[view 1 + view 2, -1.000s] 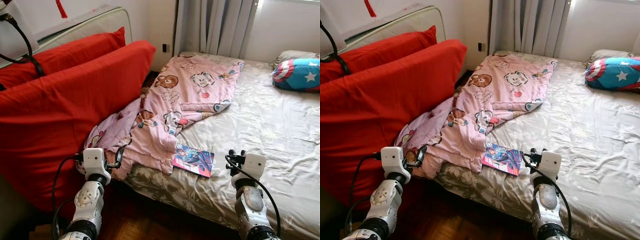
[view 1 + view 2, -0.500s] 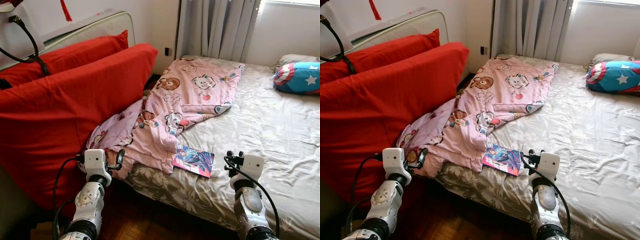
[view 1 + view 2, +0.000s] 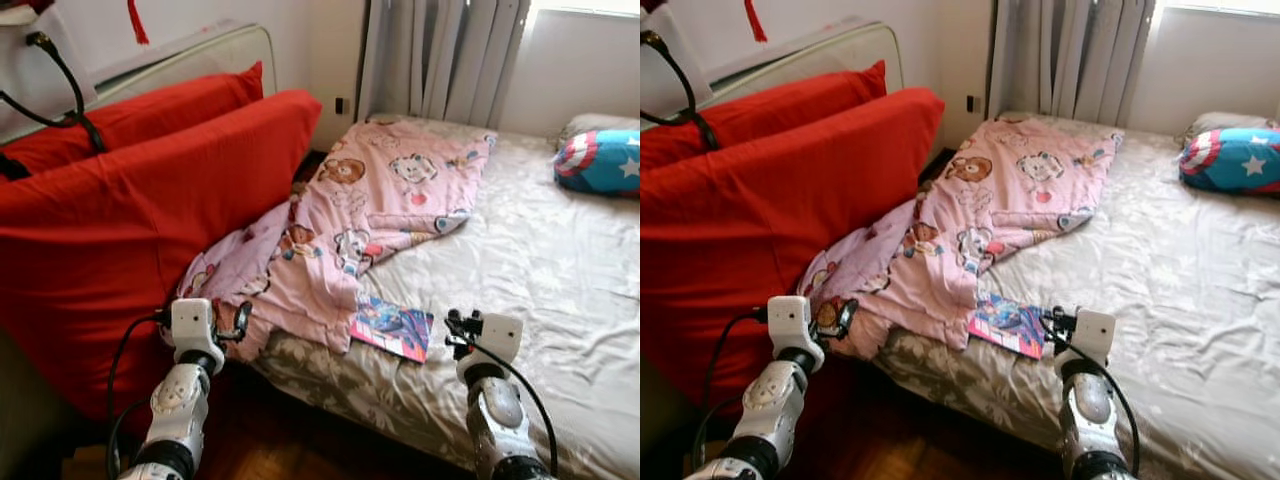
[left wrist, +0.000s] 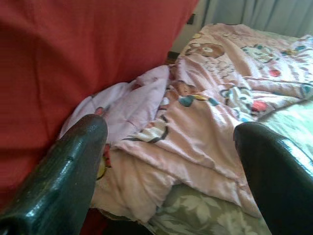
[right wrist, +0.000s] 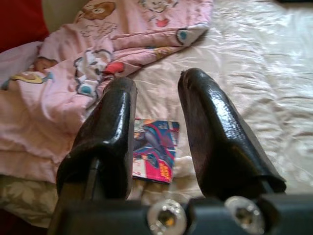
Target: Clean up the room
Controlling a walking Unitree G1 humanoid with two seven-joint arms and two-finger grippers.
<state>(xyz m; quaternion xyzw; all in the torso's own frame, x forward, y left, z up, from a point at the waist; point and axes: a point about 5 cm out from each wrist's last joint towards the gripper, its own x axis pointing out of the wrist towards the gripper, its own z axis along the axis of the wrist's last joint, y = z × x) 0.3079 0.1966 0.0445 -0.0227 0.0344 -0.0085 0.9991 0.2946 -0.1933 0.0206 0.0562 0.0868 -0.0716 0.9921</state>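
Observation:
A pink cartoon-print blanket (image 3: 385, 205) lies crumpled over the left side of the bed (image 3: 540, 260) and hangs off its near corner. A colourful comic book (image 3: 392, 329) rests flat on the sheet by the blanket's edge, near the front of the bed. My right gripper (image 3: 456, 327) is open just right of the book, well above the sheet; in the right wrist view the book (image 5: 155, 151) lies between and beyond the fingers (image 5: 113, 122). My left gripper (image 3: 238, 320) is open at the hanging blanket corner (image 4: 146, 161), holding nothing.
A big red cushioned sofa back (image 3: 130, 220) stands close on the left, against the bed. A blue star-shield pillow (image 3: 603, 160) lies at the head of the bed on the far right. Grey curtains (image 3: 440, 60) hang behind. Dark wood floor (image 3: 320, 440) lies below the bed edge.
The whole picture has shifted a little, so the camera has moved. Both arms hold about the same pose; the right gripper sits slightly lower beside the comic book.

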